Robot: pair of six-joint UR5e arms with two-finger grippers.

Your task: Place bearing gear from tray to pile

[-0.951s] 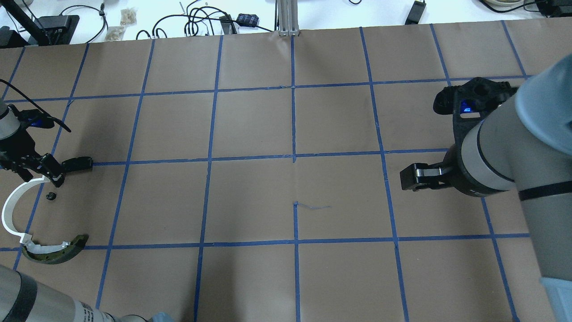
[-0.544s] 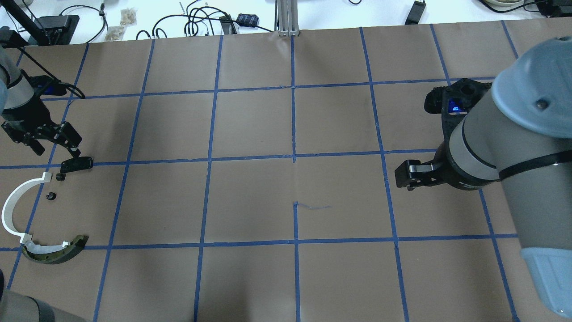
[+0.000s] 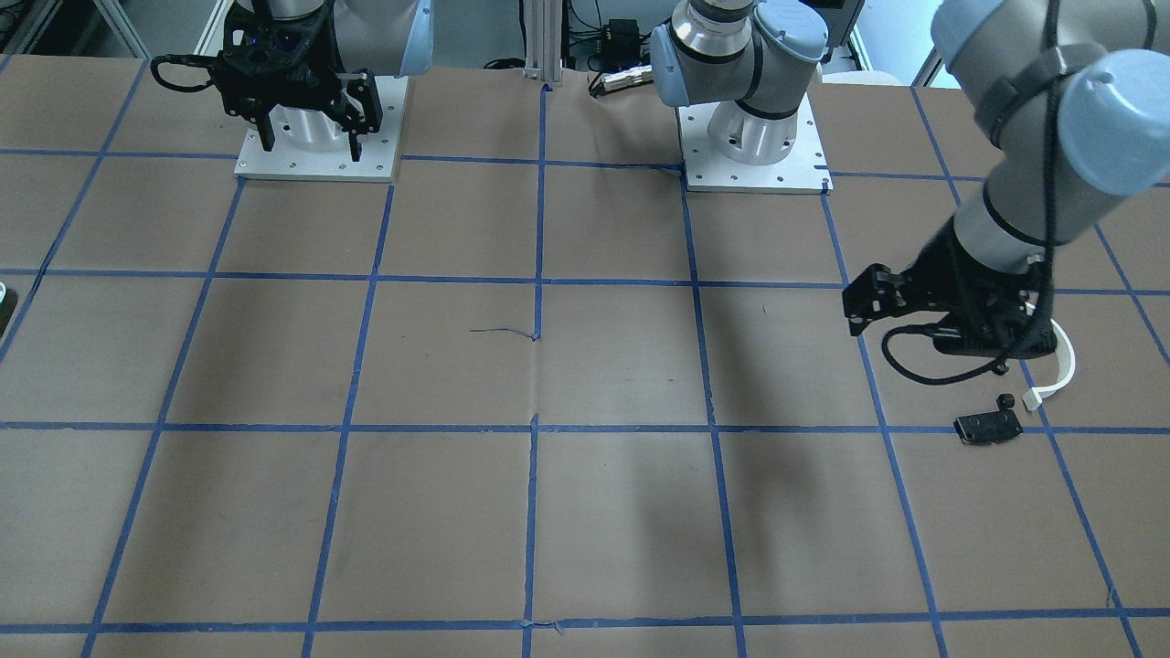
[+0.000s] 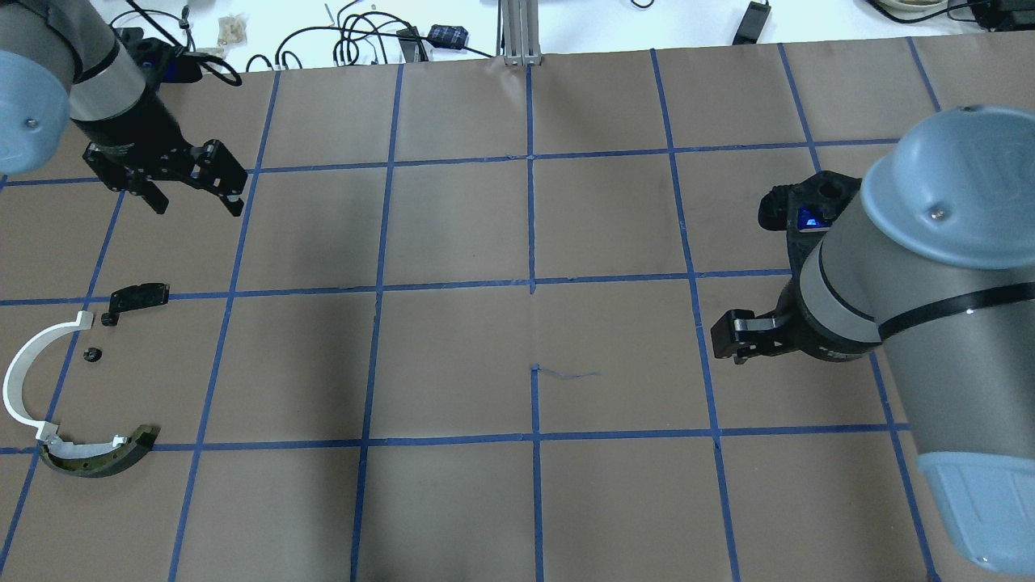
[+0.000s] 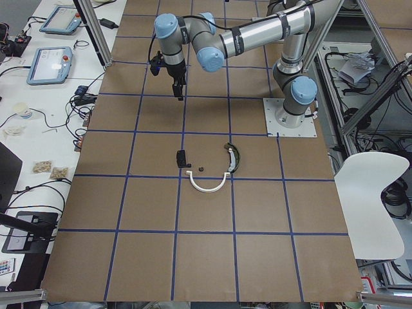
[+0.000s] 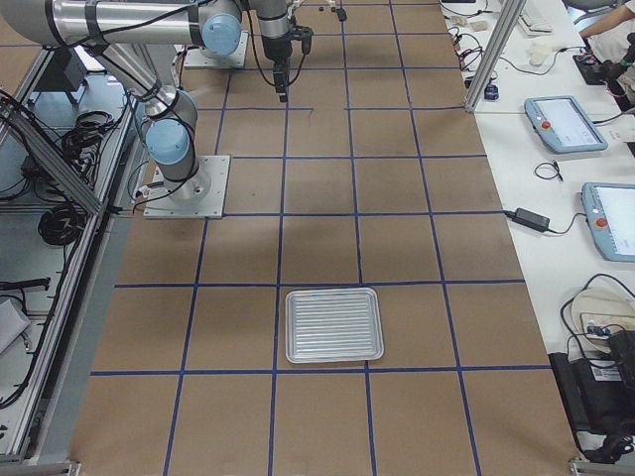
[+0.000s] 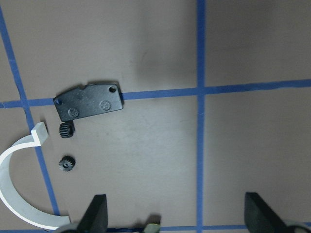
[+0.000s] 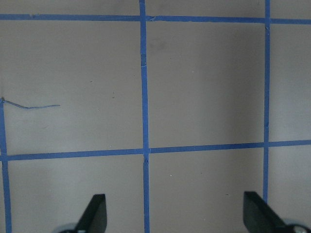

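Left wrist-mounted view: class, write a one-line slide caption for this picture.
Open left gripper over a flat black plate, two small black gears and one end of a white curved strip.

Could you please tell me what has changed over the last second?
The left pincer rose from near a small gear beside the black plate, then withdrew, open, farther across the table. Both gears, the white strip and curved piece stayed put.

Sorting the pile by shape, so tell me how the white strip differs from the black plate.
The white strip is a thin open half-circle; the black plate is a short solid slab with small holes. The strip is far longer than the plate. Both lie flat on the table.
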